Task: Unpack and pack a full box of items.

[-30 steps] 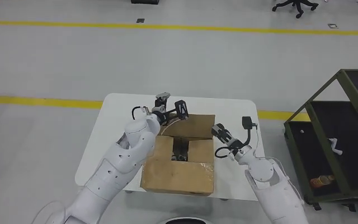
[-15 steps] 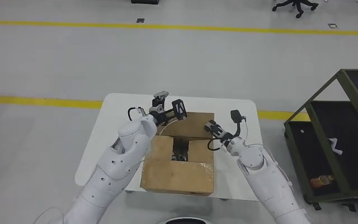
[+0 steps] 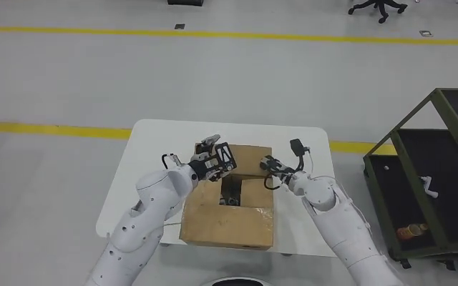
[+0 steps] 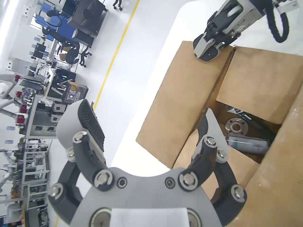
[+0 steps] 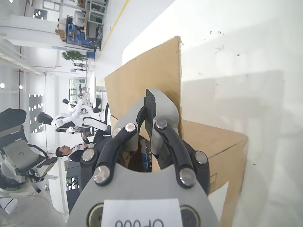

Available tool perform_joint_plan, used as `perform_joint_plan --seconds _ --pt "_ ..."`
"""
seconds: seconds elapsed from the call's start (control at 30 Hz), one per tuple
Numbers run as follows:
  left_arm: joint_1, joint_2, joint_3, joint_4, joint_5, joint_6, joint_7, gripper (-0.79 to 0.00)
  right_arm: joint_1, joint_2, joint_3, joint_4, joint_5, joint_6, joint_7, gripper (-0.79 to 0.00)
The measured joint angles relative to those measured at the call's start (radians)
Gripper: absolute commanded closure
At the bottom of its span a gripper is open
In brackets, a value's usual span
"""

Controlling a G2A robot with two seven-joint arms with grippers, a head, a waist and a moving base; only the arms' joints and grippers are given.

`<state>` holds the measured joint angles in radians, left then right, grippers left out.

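Box (image 3: 227, 225): brown cardboard, on the white table (image 3: 143, 164), toward the robot's side, its long side running from arm to arm. The top is part-open. The near flaps lie flat and the far flap (image 4: 184, 90) is raised; the gap between shows a metal flange (image 4: 236, 126) and a can (image 4: 247, 142).

Left gripper (image 4: 144, 114): spread wide, holding nothing, straddling the far flap's left end.

Right gripper (image 5: 150, 100): fingers together, tips against the flap's right corner.

The left gripper sits nearer the contents.
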<state>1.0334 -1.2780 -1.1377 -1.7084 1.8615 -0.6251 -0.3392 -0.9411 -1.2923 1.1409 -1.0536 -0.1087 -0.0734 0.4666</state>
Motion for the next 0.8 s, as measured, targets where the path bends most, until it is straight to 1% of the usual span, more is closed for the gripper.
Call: perform_joint_plan --seconds 0.17,0.27,0.33,0.4,0.57,0.6,0.63,0.67,0.7,0.73,0.77,0.8 --pt "0.049 0.005 -0.046 -0.041 -0.086 -0.004 -0.021 -0.785 0.007 -0.001 -0.002 0.013 -0.005 -0.006 0.018 0.0" --pt "0.084 0.009 -0.085 -0.064 -0.153 -0.002 -0.024 -0.785 0.0 0.0 0.01 -0.005 0.01 -0.048 0.011 0.0" --pt "0.116 0.012 -0.117 -0.079 -0.229 -0.007 -0.014 -0.785 -0.016 0.004 0.03 -0.034 0.043 -0.085 0.025 0.0" --pt "0.141 0.017 -0.141 -0.1 -0.266 -0.027 -0.019 -0.785 -0.036 0.009 0.054 -0.072 0.087 -0.11 0.062 0.0" --pt "0.211 0.033 -0.196 -0.153 -0.274 -0.084 -0.042 -0.785 -0.119 0.04 0.139 -0.218 0.133 -0.139 0.219 0.0" --pt "0.222 0.036 -0.205 -0.161 -0.28 -0.091 -0.041 -0.785 -0.138 0.046 0.155 -0.245 0.136 -0.14 0.251 -0.015" --pt "0.236 0.039 -0.217 -0.17 -0.287 -0.1 -0.039 -0.785 -0.164 0.054 0.177 -0.277 0.138 -0.137 0.289 -0.049" --pt "0.245 0.041 -0.225 -0.176 -0.292 -0.107 -0.037 -0.785 -0.183 0.06 0.194 -0.301 0.142 -0.135 0.316 -0.114" --pt "0.254 0.043 -0.232 -0.179 -0.294 -0.114 -0.035 -0.785 -0.204 0.065 0.21 -0.324 0.148 -0.133 0.342 -0.249" --pt "0.266 0.046 -0.24 -0.181 -0.293 -0.122 -0.031 -0.785 -0.231 0.072 0.23 -0.352 0.155 -0.133 0.38 -0.348" --pt "0.275 0.048 -0.246 -0.181 -0.293 -0.127 -0.026 -0.785 -0.249 0.078 0.244 -0.373 0.152 -0.137 0.41 -0.425" --pt "0.283 0.05 -0.251 -0.182 -0.297 -0.133 -0.018 -0.785 -0.267 0.083 0.257 -0.392 0.145 -0.142 0.438 -0.785"
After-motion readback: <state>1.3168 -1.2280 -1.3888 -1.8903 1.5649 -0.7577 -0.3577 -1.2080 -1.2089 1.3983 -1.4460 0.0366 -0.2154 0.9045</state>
